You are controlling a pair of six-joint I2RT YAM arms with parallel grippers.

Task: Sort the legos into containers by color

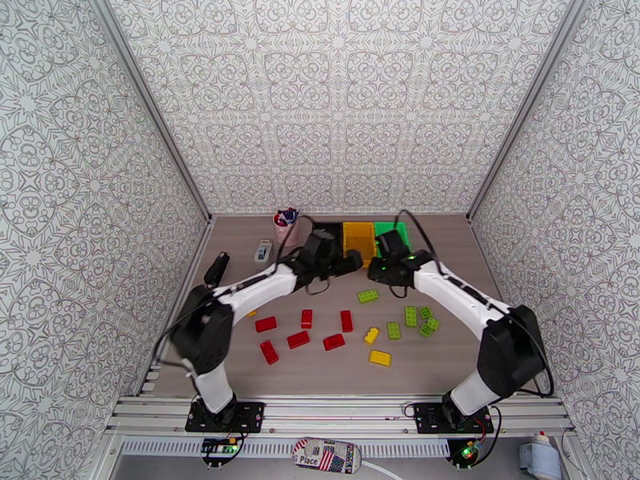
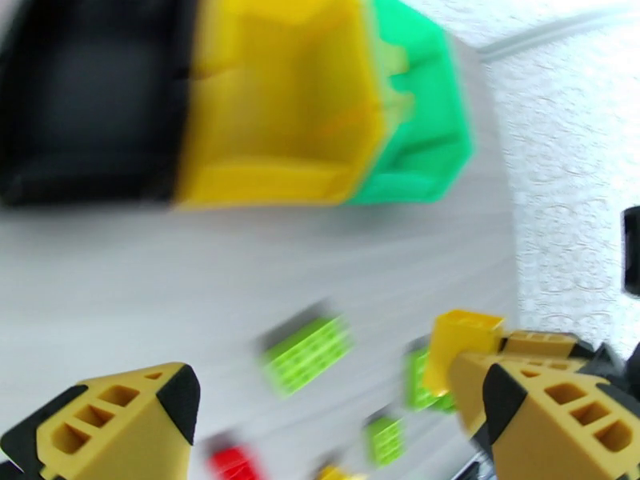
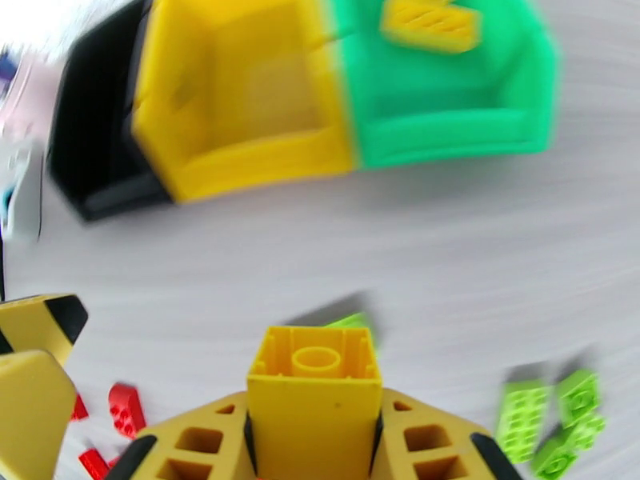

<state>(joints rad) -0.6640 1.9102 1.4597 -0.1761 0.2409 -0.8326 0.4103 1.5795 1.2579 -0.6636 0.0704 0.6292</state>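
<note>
My right gripper (image 3: 314, 430) is shut on a yellow lego (image 3: 314, 378), held above the table in front of the containers. They stand in a row at the back: black (image 1: 324, 231), yellow (image 1: 358, 238) and green (image 1: 394, 231). The green bin (image 3: 448, 98) holds a yellowish brick (image 3: 432, 22). My left gripper (image 2: 336, 402) hangs open and empty just left of the right one (image 1: 374, 272), above a green lego (image 2: 308, 354). Red legos (image 1: 298, 339), green legos (image 1: 410, 315) and yellow legos (image 1: 380, 358) lie loose on the table.
A pink cup of pens (image 1: 286, 226) and a small white-and-blue box (image 1: 262, 250) stand left of the bins. A black object (image 1: 217, 268) lies near the left wall. Patterned walls close in the table on three sides.
</note>
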